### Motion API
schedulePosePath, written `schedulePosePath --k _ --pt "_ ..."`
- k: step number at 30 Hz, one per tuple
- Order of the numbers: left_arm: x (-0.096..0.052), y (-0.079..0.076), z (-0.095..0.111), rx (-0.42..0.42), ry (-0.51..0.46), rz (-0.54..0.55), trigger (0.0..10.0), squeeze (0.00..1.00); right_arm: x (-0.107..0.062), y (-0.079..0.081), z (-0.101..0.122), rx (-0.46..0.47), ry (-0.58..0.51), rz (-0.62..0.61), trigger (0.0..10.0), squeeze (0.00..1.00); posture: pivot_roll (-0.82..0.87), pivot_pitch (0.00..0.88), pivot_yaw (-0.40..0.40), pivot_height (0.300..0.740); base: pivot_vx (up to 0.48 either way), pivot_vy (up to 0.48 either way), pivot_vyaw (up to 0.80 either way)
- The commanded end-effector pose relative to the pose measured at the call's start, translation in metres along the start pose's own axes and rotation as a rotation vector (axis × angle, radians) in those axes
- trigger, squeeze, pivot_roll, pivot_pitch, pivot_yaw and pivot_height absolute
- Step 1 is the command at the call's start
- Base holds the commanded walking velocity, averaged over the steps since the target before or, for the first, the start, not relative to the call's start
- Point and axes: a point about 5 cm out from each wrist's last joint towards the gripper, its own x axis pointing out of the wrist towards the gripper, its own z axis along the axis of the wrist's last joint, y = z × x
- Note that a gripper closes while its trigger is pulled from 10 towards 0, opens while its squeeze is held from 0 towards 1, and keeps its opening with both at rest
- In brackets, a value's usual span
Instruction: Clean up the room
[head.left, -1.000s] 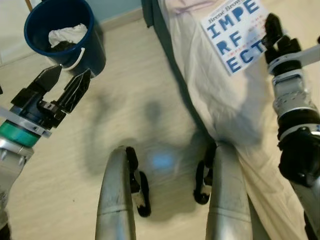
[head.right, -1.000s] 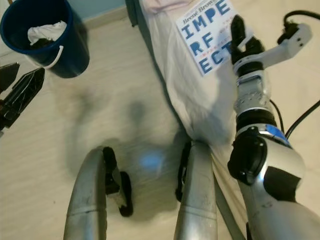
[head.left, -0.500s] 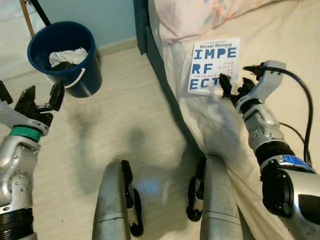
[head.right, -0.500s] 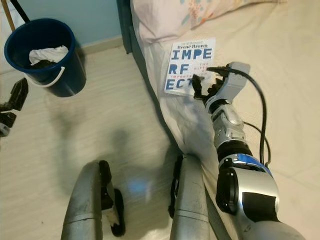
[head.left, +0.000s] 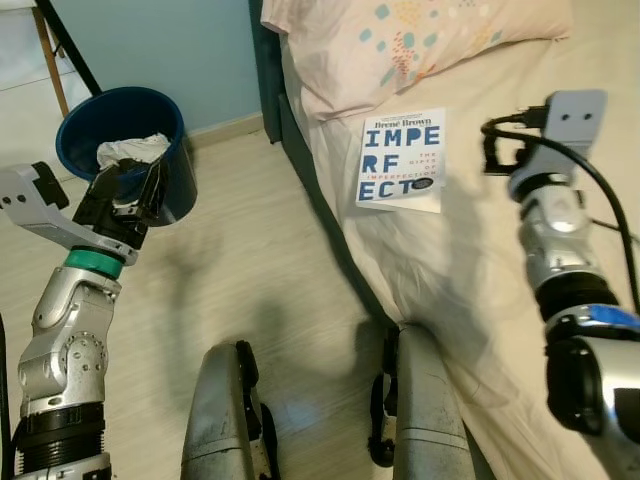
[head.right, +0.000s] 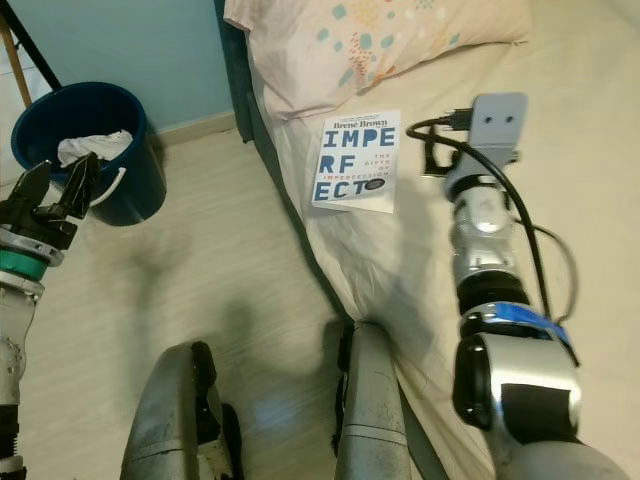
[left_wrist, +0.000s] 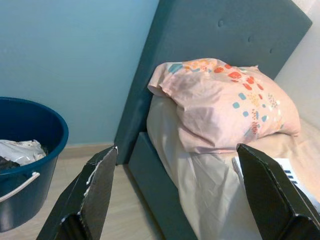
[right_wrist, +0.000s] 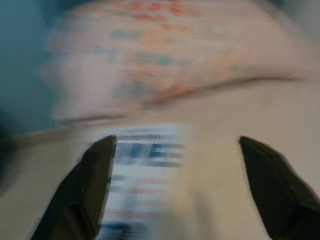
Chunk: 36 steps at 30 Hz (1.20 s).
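A white book (head.left: 400, 160) with big blue letters lies flat on the cream bed sheet (head.left: 470, 290), just below a patterned pink pillow (head.left: 420, 45). My right gripper (right_wrist: 176, 142) hovers open to the right of the book, not touching it; the book (right_wrist: 145, 165) is blurred between its fingers in the right wrist view. A blue bucket (head.left: 120, 140) holding crumpled white paper (head.left: 130, 150) stands on the floor to the left. My left gripper (head.left: 128, 188) is open and empty, right in front of the bucket.
The dark teal bed frame (head.left: 300, 170) and headboard (left_wrist: 225, 35) run between floor and mattress. Wooden and black furniture legs (head.left: 55, 55) stand behind the bucket by the blue wall. My own legs (head.left: 230, 420) fill the bottom of the view over pale floor.
The camera has shifted, bringing the pillow and wall into sight. My right gripper has come off the book's corner and now sits to its right. My left gripper moved toward the bucket.
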Motion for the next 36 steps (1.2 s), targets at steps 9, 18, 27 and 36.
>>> schedulePosePath --k 9,18,27,36 --pt "-0.037 0.018 -0.019 0.001 0.087 0.127 10.0 0.0 -0.006 0.075 -0.047 -0.003 0.209 0.304 0.0 0.0 0.03 0.314 0.066 0.565 0.0 0.0 0.0" --pt "-0.056 0.001 -0.015 -0.009 0.114 0.114 10.0 0.0 0.009 0.119 -0.029 -0.057 0.159 0.455 0.0 0.0 0.07 0.484 0.06 0.565 0.0 0.0 0.0" --pt "-0.073 -0.02 -0.006 -0.021 0.125 0.095 10.0 0.0 0.015 0.133 -0.023 0.07 0.185 0.464 1.2 0.0 0.1 0.576 0.062 0.565 0.0 0.0 0.0" --pt "-0.078 -0.034 0.001 -0.03 0.131 0.082 10.0 0.0 0.029 0.114 -0.01 -0.054 0.211 0.311 10.0 0.0 0.12 0.589 0.062 0.565 0.0 0.0 0.0"
